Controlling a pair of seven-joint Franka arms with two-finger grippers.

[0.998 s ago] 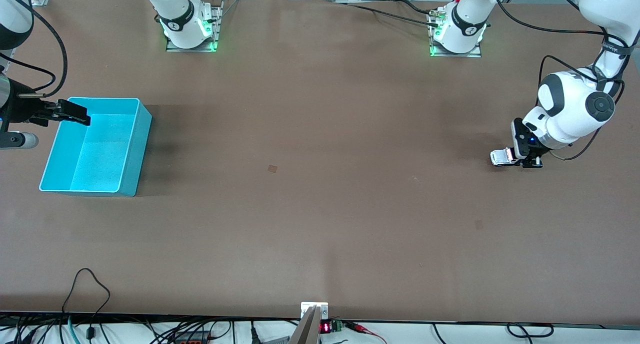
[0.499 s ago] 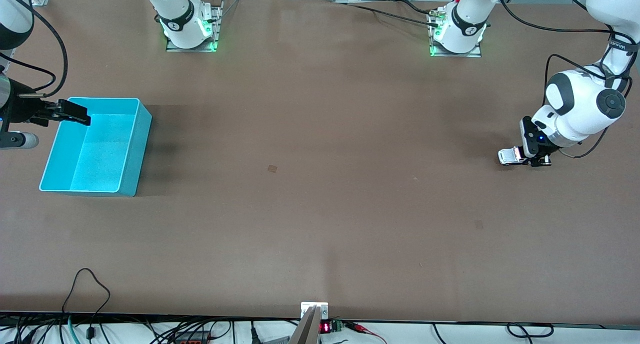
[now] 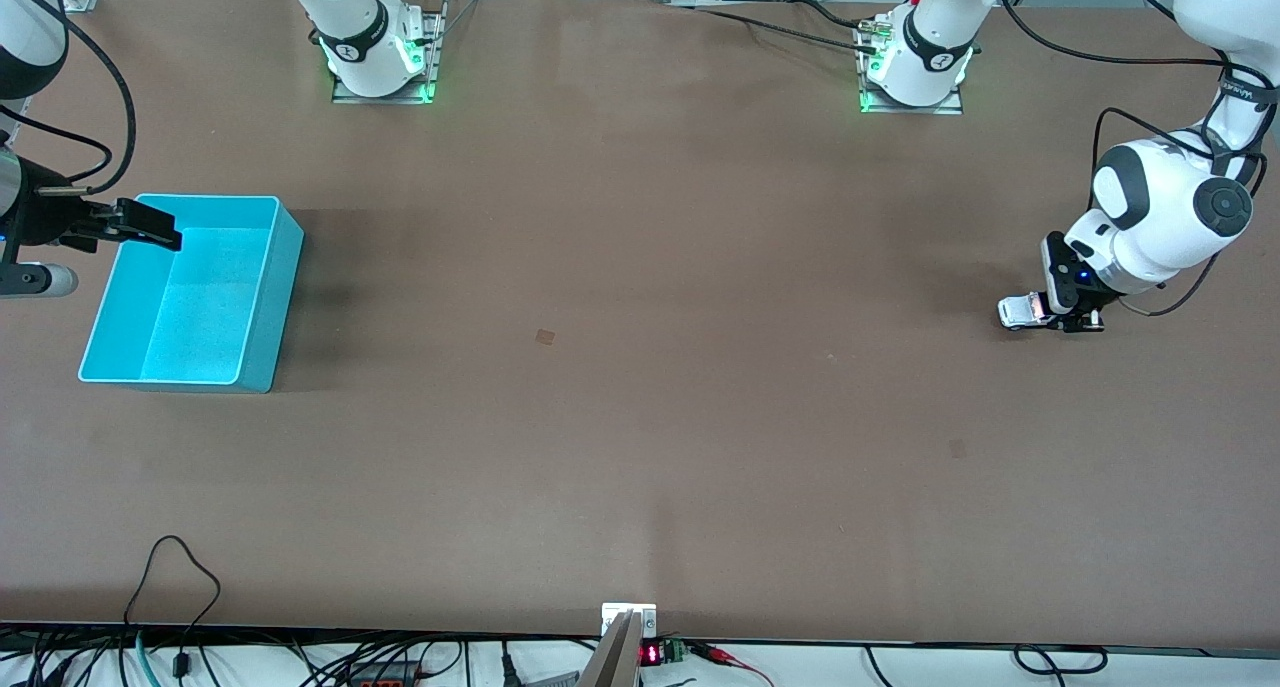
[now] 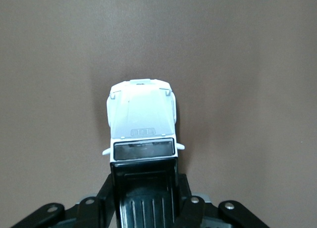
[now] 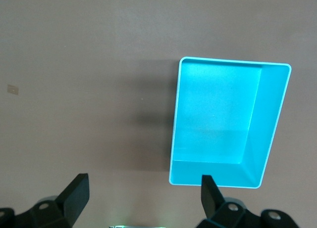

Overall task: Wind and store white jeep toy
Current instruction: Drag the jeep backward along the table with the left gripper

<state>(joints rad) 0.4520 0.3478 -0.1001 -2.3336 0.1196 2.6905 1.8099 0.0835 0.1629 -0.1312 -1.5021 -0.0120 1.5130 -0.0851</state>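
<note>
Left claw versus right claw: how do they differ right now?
The left claw is shut on the white jeep toy down at the table near the left arm's end; the right claw is open and holds nothing. The left claw is low over bare table, while the right claw hangs over the rim of the cyan bin. Both have black fingers.

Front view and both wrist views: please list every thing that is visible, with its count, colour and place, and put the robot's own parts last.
white jeep toy: one, white with black roof, on the table at the left arm's end, clamped at its roof end.
cyan bin: one, cyan, nothing in it, on the table at the right arm's end.
table: one, brown.
left end effector: one, black, shut on the white jeep toy.
right end effector: one, black, open, over the cyan bin's edge, waiting.
</note>
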